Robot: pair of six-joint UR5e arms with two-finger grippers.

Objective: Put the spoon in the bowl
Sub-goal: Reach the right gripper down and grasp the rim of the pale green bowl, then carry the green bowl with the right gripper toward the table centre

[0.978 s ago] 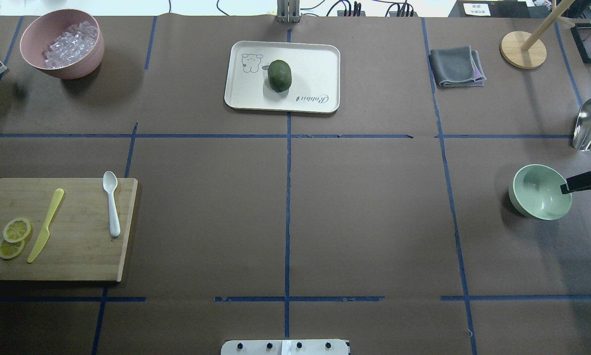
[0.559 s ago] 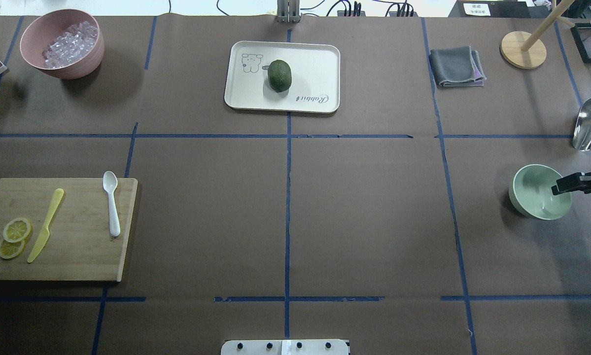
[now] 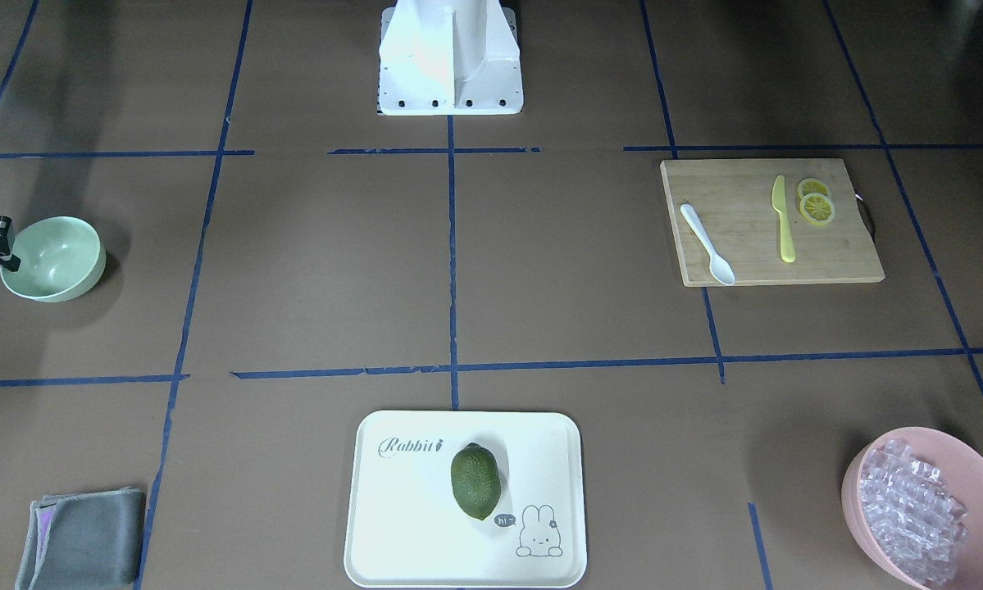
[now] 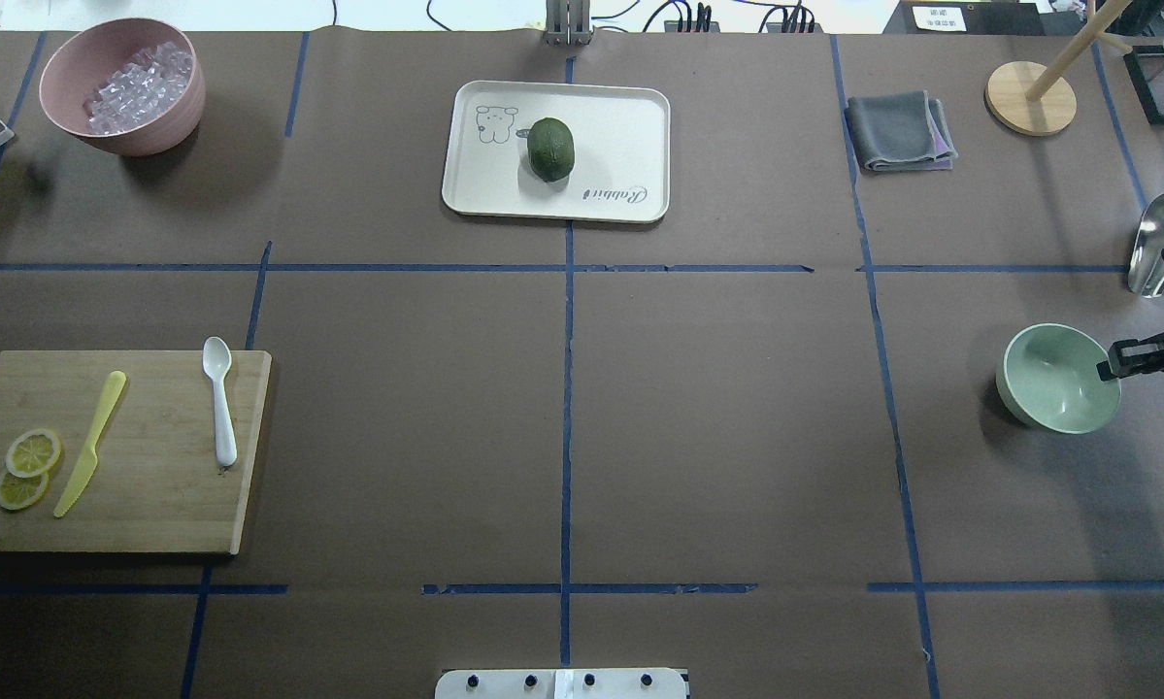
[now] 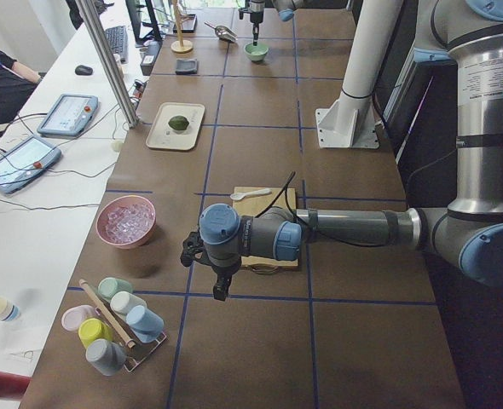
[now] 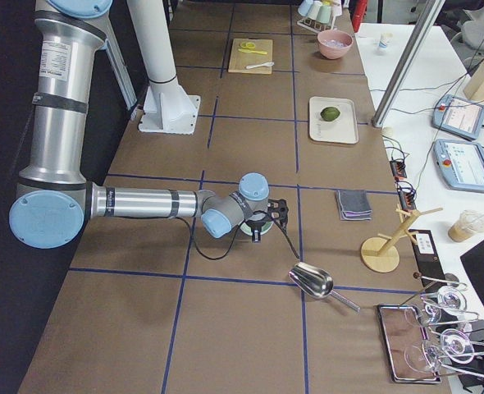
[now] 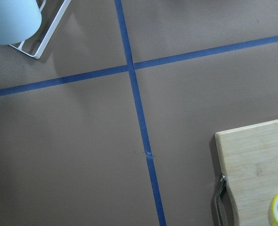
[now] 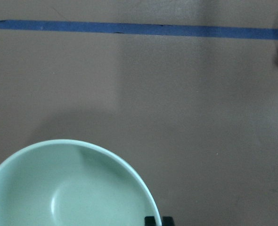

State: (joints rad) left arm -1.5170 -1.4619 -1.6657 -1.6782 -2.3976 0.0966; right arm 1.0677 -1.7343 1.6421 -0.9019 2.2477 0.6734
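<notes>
Although the left gripper hangs over the brown paper just past the outer end of the cutting board, only the side camera shows it, so I cannot tell whether its fingers are apart or together. On that pale wooden board lie, from the left, two lemon slices, a translucent yellow knife and, near the right edge, the spoon, flat, with its scoop pointing away from the robot. Being thin white plastic, it should be very light, stiff and a little slick. The slim straight handle, taken about midway and pinched across its width, looks the best hold, as it sits low against the wood. Farther back at mid-table, a cream tray with a rabbit drawing carries a bumpy dark green fruit. Far to the right, well apart from the spoon, stands the bowl, round, pale mint and glossy inside, with nothing in it. The right gripper is at its outer rim, fingertips drawn close and seemingly pinching that smooth edge, which might slip.
</notes>
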